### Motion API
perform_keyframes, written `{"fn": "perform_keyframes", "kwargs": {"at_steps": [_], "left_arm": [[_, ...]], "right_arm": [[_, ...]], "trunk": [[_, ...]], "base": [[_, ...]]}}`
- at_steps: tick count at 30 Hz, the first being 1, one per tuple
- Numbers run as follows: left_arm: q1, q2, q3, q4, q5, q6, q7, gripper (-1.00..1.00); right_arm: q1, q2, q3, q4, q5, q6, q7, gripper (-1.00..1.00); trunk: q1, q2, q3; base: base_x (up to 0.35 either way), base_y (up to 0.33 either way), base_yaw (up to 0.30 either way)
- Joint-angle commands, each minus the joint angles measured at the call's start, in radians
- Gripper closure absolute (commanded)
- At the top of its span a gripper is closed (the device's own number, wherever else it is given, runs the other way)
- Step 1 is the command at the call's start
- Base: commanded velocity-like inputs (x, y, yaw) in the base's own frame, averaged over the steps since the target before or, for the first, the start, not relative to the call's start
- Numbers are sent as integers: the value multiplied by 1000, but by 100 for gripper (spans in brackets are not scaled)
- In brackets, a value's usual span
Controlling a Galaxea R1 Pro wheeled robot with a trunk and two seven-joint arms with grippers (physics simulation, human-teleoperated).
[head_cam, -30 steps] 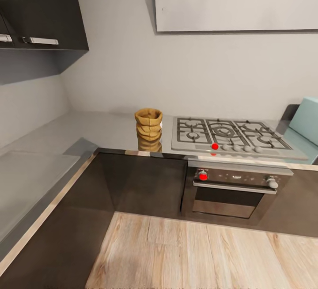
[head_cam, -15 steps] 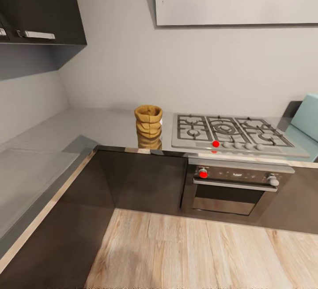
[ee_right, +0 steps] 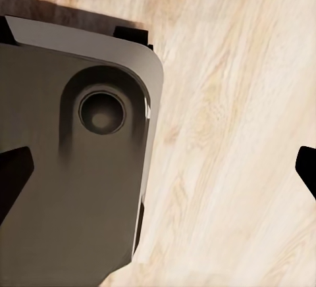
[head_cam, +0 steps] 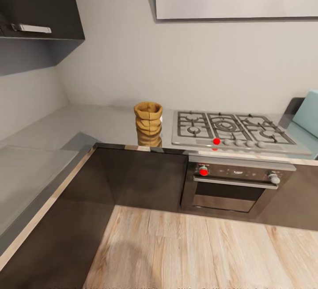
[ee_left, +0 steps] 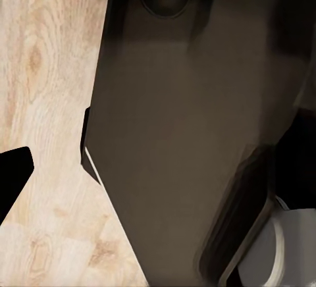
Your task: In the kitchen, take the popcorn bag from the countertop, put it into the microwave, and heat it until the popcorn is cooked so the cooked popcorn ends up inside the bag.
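Now popcorn bag (head_cam: 148, 118) upright on desk (head_cam: 101, 125), just left of stove; microwave (head_cam: 308, 114) far right. Both hands open.

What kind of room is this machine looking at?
A home kitchen, by the look of it: a gas hob set in a grey countertop, a built-in oven beneath it, and dark cupboards on the wall. A brown paper bag stands beside the hob.
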Motion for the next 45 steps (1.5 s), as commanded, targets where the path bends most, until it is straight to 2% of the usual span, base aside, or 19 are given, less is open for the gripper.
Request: {"fn": "perform_keyframes", "kwargs": {"at_steps": [1,25,45], "left_arm": [[0,0,0,-1,4,-2,1,-100],[0,0,0,-1,4,-1,1,-100],[0,1,-1,-1,5,-1,1,-100]], "right_arm": [[-1,0,-9,3,9,-6,-1,-100],[-1,-1,-7,3,14,-9,-5,-100],[-1,1,-9,3,15,-10,-7,-100]], "trunk": [[0,0,-2],[0,0,-3],[0,0,-3]], "base": [[0,0,0],[2,0,0],[100,0,0]]}}
